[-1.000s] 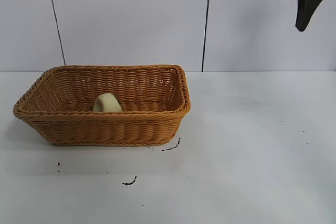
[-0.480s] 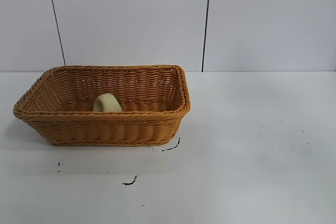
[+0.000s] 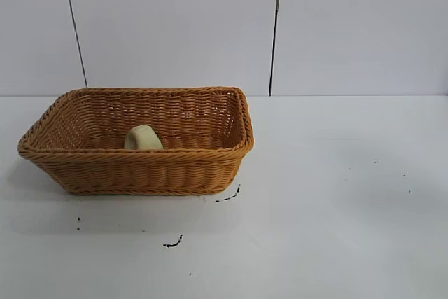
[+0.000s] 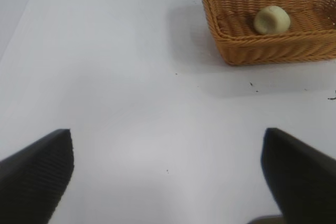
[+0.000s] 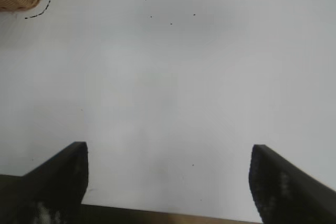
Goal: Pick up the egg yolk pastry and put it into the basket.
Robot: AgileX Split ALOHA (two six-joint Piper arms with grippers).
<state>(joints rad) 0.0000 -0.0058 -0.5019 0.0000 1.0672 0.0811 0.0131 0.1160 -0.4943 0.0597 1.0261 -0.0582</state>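
White surface (image 3: 336, 208) carries the basket (image 3: 140, 173) with the egg yolk pastry (image 3: 143, 138) already resting inside, so the job looks done, both the left pincer (image 4: 167, 171) and right pincer (image 5: 168, 177) spread wide, empty.

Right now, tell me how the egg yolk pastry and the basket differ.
The egg yolk pastry is small, the basket far larger. The pastry is pale cream and smooth; the basket is orange-brown and woven. The pastry is a rounded lump; the basket is rectangular. The pastry lies inside the basket.
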